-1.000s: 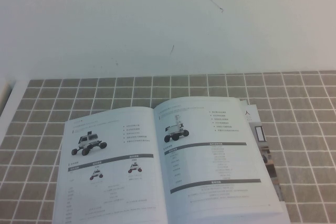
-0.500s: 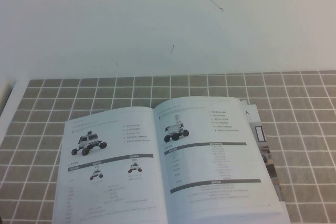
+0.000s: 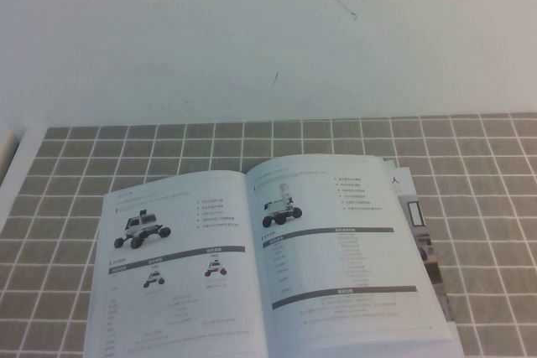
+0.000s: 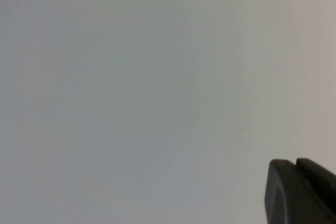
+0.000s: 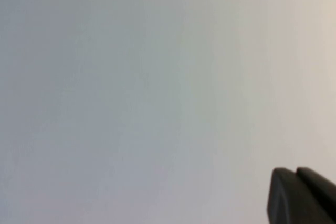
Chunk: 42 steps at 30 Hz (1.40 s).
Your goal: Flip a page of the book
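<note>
Nothing on the mat has moved since the earlier pictures: we see the large thin softcover book (image 3: 268,262) with glossy white pages lying open in the same spot, in the lower middle of the high view, on the grey tiled mat (image 3: 487,207) with white lines. Its bottom edge runs out of the frame. The thin glossy white page (image 3: 348,249) on the right half shows a dark wheeled rover with an arm, and it lies flat. The other half shows a white rover car. A second booklet with colour photos (image 3: 419,224) peeks out from under the right edge of the book. We cannot see either arm in the high view. In the left wrist view, the left gripper (image 4: 299,192) shows only as a dark tip at the lower right corner, facing a plain pale surface, and its fingers are shut on nothing. In the right wrist view, the right gripper (image 5: 300,195) shows the same way at the lower right corner, and its fingers are pressed together with nothing between them. We think both arms are clear of the book, so the page turn has not begun. We think the page is light, bendy and slippery, and it could crease or tear. The best place to take it looks like the free right edge or a corner, lifting just one sheet.
</note>
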{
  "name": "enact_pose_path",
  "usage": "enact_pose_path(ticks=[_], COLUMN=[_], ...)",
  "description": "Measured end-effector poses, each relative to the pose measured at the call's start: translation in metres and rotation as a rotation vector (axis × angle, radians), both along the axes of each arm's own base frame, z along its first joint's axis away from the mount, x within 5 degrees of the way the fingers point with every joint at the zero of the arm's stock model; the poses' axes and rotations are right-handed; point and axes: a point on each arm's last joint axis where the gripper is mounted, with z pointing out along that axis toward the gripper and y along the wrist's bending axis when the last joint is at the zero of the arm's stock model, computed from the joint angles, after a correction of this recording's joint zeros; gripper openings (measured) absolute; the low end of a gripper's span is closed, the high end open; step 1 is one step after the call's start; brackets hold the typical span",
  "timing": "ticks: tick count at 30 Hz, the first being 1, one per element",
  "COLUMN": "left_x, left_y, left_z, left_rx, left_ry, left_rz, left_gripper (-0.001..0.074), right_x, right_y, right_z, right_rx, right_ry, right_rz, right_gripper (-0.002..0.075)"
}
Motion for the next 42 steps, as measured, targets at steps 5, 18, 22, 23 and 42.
enact_pose_path(ticks=[5,18,22,23,42], left_x=[-0.005,0.003,-0.003,-0.002,0.123], left_y=[0.0,0.0,0.004,0.005,-0.032], left_z=[0.006,0.005,0.031,0.037,0.033], left_rx=[-0.011,-0.066,-0.168,-0.166,-0.124], left_ry=[-0.084,0.21,0.43,0.477,1.201], left_rz=[-0.003,-0.046,-0.042,-0.03,-0.164], left_gripper=[-0.0003,-0.0003,-0.0003,-0.0003,-0.0003], right_x=[-0.01,-0.018,-0.017,-0.014,0.156], right_y=[-0.003,-0.014,-0.005,-0.003,0.019], right_z=[0.014,0.036,0.06,0.067,0.07], right_rx=[0.019,0.182,0.011,-0.019,0.003], right_ry=[-0.188,-0.237,-0.08,-0.033,1.163], right_rz=[-0.021,-0.07,-0.065,-0.064,0.366], right_gripper=[-0.0001,-0.0002,-0.0002,-0.0002,-0.0002])
